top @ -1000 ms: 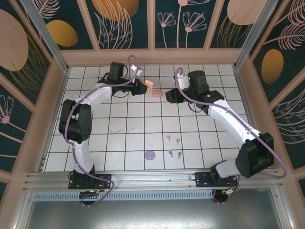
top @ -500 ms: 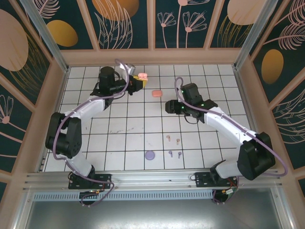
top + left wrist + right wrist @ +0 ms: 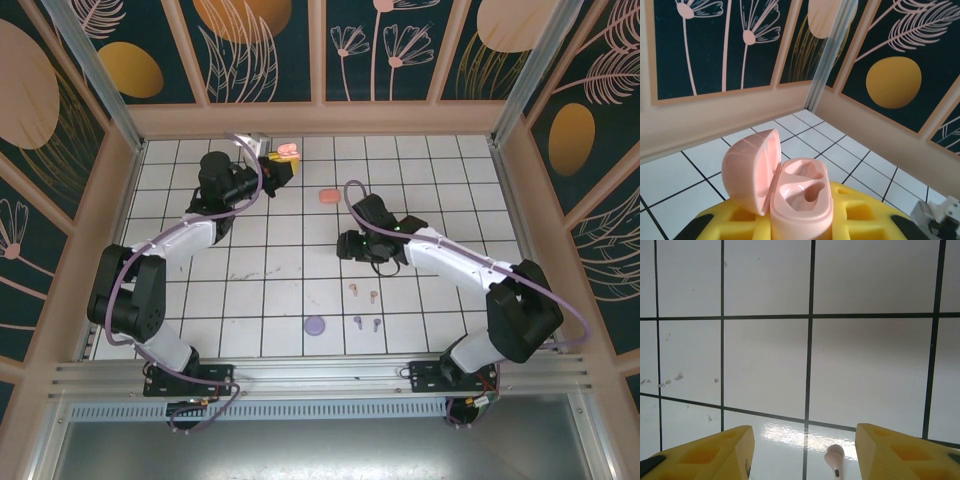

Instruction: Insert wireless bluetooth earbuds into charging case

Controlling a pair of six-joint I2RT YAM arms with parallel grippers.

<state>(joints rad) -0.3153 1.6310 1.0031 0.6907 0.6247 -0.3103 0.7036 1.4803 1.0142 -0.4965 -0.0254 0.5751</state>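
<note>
Earbuds (image 3: 358,322) lie loose on the tiled table (image 3: 260,290), four by count. Nearest the arm bases are two purple buds, side by side and just apart, with a closed purple case (image 3: 315,325) near them to the left. A little farther sit two tan buds (image 3: 353,289), also apart.

Beyond them the right gripper (image 3: 345,243) hangs low over the tiles. Its wrist view shows the yellow fingers (image 3: 705,455) spread wide, with one pale bud (image 3: 834,456) on the tile between them, nearer the right-hand finger. It is probably one of the tan pair.

Farther on, a closed coral case (image 3: 328,195) rests alone. At the far edge the left gripper (image 3: 275,165) pinches a peach case (image 3: 800,200) with its lid (image 3: 750,170) swung open and both wells empty. That makes three cases in all.

The step in hand looks like the pick-up of a bud. The next move calls for centring the spread fingers on that tiny bud, closing gently, then carrying it to the open wells.
</note>
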